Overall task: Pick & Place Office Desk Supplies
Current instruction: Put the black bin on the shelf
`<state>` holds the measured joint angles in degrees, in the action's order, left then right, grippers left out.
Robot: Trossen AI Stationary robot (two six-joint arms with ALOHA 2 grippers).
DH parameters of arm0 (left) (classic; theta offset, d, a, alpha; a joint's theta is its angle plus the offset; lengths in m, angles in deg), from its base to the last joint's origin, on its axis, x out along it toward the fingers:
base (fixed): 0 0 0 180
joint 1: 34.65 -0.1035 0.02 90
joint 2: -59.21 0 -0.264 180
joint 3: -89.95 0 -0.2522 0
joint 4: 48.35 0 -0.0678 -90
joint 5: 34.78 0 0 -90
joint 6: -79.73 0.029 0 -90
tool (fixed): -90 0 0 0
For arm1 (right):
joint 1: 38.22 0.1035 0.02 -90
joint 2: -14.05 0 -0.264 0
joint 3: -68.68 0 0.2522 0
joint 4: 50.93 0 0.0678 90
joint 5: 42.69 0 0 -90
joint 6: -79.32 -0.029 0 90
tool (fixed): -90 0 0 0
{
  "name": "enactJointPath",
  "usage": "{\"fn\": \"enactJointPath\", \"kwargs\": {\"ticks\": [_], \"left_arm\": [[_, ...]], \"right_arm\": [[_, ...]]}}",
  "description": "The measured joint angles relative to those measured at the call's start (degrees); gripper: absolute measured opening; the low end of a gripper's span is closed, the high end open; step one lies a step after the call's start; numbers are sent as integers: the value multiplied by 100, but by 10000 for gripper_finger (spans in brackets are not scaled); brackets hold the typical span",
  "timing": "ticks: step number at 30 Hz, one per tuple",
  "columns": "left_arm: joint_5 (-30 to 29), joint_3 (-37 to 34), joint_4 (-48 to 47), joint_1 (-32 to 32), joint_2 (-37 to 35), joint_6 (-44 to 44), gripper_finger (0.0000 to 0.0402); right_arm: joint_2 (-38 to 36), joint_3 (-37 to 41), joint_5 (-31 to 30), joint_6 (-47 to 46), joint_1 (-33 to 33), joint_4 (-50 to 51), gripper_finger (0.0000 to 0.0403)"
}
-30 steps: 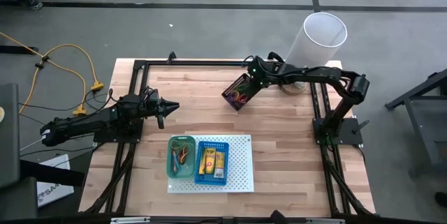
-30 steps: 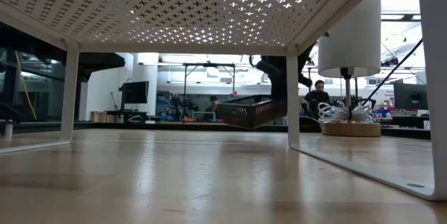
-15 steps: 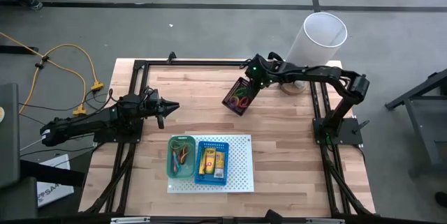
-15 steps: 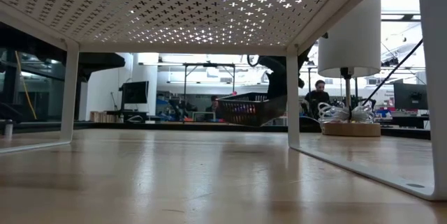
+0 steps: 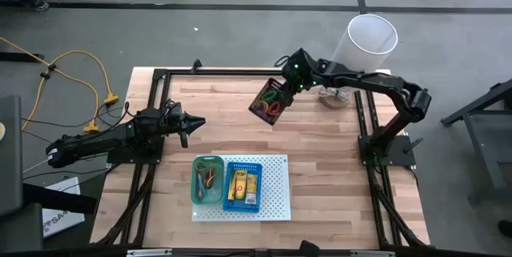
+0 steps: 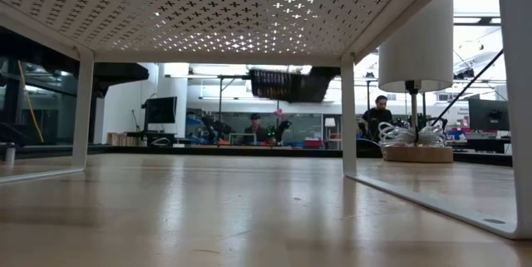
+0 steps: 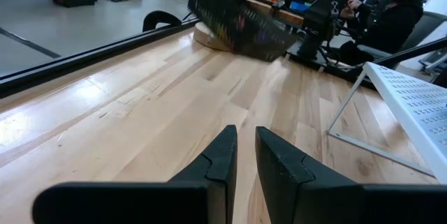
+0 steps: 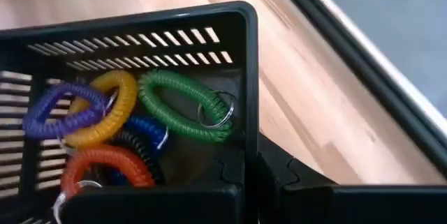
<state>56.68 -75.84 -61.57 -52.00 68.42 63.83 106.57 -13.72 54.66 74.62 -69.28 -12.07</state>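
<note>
- The right gripper [image 5: 290,81] pinches the rim of a black bin [image 5: 270,101], lifted above the bench's far edge.
- Coiled loops [image 8: 183,105] lie inside it.
- The left gripper [image 5: 194,123], fingers nearly together and empty, waits near the left edge.

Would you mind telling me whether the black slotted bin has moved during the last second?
Yes: the black slotted bin, held by the right claw, rose, nearer the white perforated board overhead.

Grey concrete floor [image 5: 240,25] all round the wooden table [image 5: 320,177], dark seam line across at 12 o'clock. Yellow cable [image 5: 76,69] coiled on floor at 9–10 o'clock. Low view: lab benches with monitors [image 6: 160,111] behind, seated person [image 6: 380,111] at 3 o'clock, bright ceiling lights.
</note>
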Motion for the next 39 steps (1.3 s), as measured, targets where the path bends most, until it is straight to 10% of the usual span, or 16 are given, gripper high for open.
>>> {"fn": "enactJointPath", "kwargs": {"ticks": [15,39], "left_arm": [[0,0,0,1,0,0,50],[0,0,0,-1,0,0,50]], "right_arm": [[-97,-1888,360,1067,291,1879,3],[-278,-2110,937,729,1639,3674,3]]}}
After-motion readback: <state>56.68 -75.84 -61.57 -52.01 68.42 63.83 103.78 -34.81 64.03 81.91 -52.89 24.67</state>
